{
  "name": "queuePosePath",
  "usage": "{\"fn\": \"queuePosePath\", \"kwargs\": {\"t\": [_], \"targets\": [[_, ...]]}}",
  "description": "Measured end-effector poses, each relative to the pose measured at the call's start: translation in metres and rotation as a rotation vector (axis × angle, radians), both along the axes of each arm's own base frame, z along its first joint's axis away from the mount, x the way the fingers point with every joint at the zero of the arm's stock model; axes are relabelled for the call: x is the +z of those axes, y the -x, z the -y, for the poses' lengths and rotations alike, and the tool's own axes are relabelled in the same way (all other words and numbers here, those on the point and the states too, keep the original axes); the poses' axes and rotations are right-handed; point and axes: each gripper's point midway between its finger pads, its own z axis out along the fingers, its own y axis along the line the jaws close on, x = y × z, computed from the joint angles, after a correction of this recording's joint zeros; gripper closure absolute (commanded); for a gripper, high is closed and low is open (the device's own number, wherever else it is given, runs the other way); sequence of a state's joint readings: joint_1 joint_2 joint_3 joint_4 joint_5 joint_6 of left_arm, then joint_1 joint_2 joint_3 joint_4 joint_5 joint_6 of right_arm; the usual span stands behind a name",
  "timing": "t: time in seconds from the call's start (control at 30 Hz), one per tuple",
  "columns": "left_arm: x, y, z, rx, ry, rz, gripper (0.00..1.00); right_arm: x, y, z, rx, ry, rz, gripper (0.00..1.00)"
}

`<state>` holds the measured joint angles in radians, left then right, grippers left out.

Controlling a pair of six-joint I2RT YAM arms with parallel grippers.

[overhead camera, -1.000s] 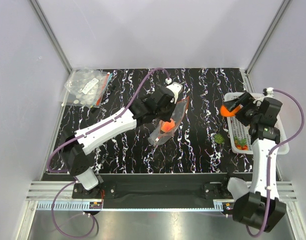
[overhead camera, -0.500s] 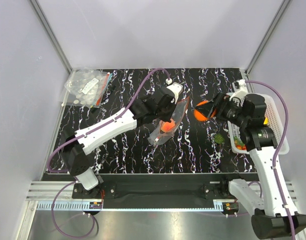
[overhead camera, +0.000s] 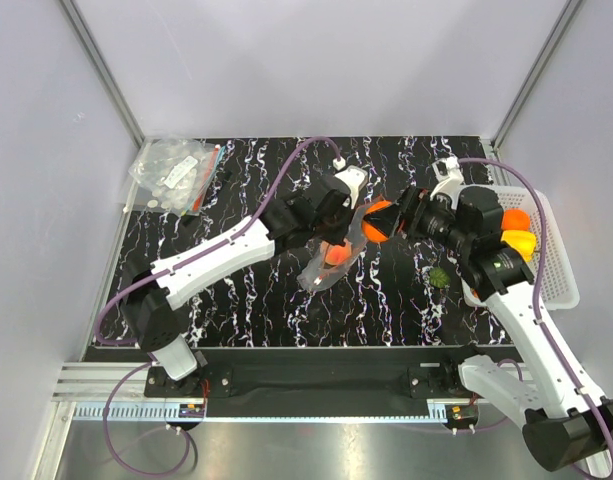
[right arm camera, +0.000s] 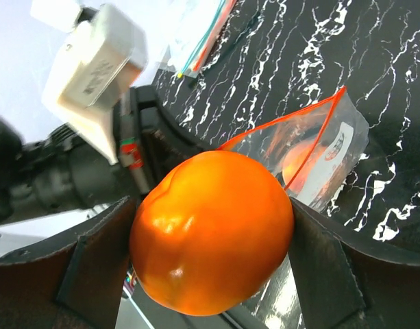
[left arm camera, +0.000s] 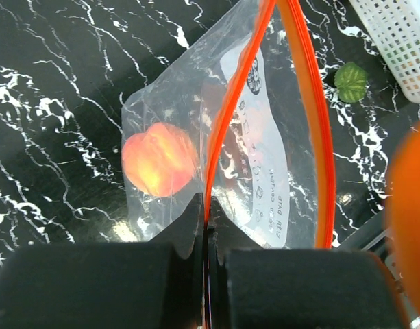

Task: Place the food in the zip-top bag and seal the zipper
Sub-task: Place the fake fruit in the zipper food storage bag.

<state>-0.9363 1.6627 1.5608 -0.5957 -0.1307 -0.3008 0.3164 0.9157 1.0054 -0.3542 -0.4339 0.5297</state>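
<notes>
**Feed the orange fruit through the parted mouth**

The zip-top bag (overhead camera: 331, 262) lies slanted near the middle of the bench (overhead camera: 416, 160), with its mouth lifted. One peach-pink fruit (left arm camera: 158, 159) already sits inside, low toward the closed end. The zipper (left arm camera: 231, 113) is parted: in the left wrist view its two red-orange lips stand apart with a gap between them. The left pincer (left arm camera: 204, 229) is pressed together on the near lip and holds that side up. The right pincer (right arm camera: 213, 257) clamps an orange fruit (right arm camera: 213, 233) between both fingers and carries it just beside the mouth, off the bench.

The step in hand looks like putting in the second piece. To do it well, the right arm should aim the fruit at the gap between the lips, not at either strip. Pushing on the film would likely fold it and close the opening. The fruit looks nearly as wide as the gap, so a slow entry seems safer, with release only once it is past both strips. The left grip needs to stay firm, since a slip would let the mouth collapse.

Further out, a white basket (overhead camera: 556, 270) on the right holds a spare orange fruit (overhead camera: 515, 219) and a yellow fruit (overhead camera: 519, 243), so more trips seem due before sealing. A green leafy piece (overhead camera: 439, 276) lies near the basket
</notes>
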Motion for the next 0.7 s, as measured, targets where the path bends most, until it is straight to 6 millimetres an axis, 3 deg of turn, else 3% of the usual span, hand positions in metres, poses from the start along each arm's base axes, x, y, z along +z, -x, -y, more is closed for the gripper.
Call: {"fn": "queuePosePath", "kwargs": {"t": [0.27, 0.7], "targets": [[-0.004, 0.006, 0.008, -0.014, 0.031, -0.025, 1.00, -0.036, -0.011, -0.006, -0.032, 0.026, -0.060, 0.52], [-0.004, 0.014, 0.017, -0.030, 0.056, -0.035, 1.00, -0.064, -0.017, -0.003, -0.118, 0.143, -0.097, 0.52]]}}
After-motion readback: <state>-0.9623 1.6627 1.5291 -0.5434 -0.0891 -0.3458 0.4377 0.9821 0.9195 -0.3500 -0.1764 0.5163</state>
